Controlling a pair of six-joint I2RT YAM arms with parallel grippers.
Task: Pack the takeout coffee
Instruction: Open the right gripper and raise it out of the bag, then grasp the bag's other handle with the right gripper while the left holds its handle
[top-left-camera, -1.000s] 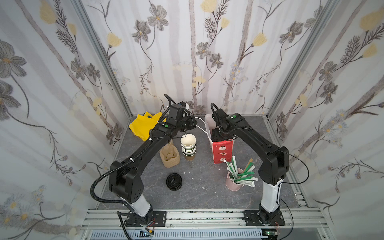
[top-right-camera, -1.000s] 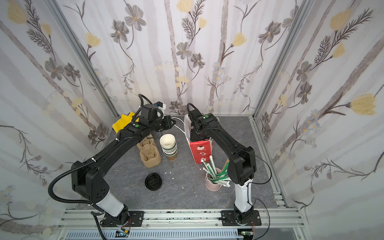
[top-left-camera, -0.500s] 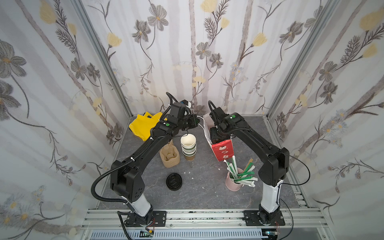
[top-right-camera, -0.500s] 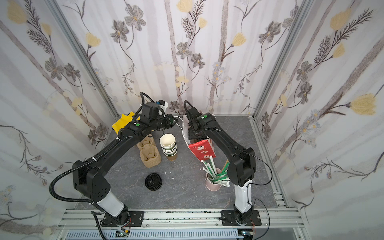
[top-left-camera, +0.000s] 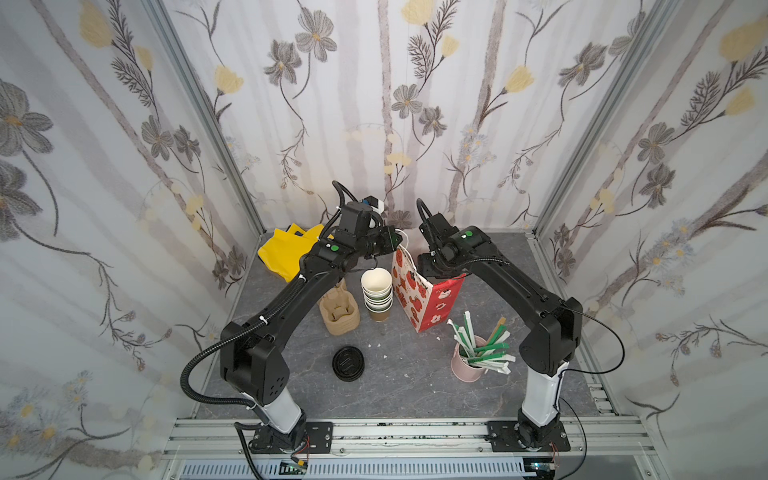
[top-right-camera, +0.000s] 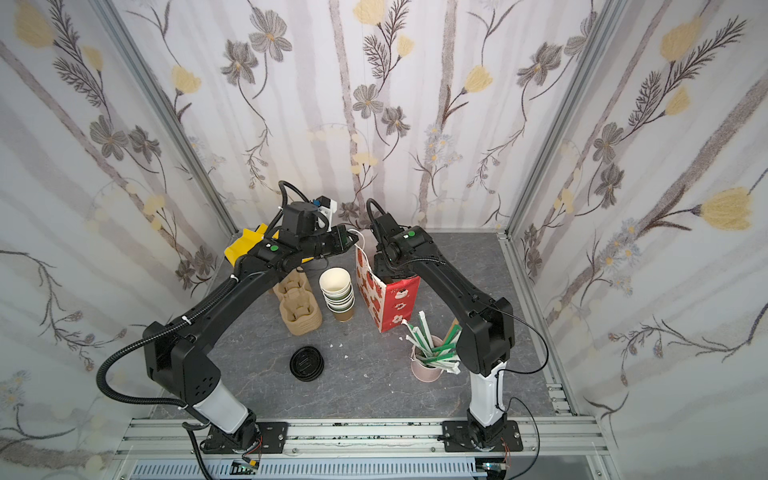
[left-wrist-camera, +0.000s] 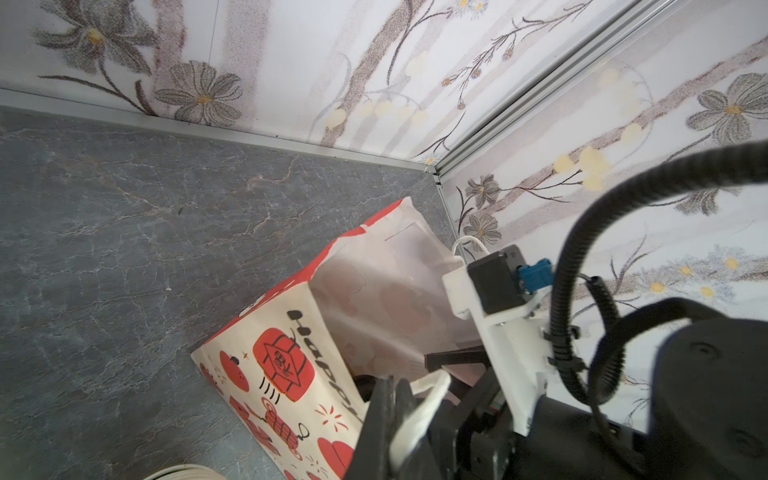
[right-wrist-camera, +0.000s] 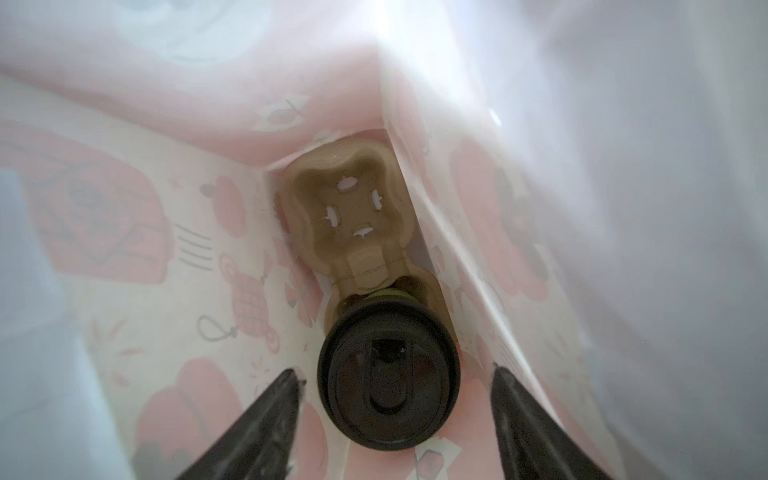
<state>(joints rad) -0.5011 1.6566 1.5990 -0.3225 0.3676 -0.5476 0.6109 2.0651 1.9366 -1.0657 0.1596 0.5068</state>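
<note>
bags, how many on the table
2. A red-patterned paper bag stands near the middle; a yellow bag lies at the back left, partly under the left arm. No others show.

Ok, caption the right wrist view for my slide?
Inside the bag: lidded coffee cup seated in carrier, right gripper open, not touching.

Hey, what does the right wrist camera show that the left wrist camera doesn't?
Only the right wrist view: the takeout coffee seated in a brown pulp carrier at the bottom of the bag, with the open right gripper straddling the lid, fingers not touching it. Only the left wrist view: the bag's printed outside, the left gripper shut on its white cord handle, and the grey tabletop. Both: the bag's pale inner walls.
</note>
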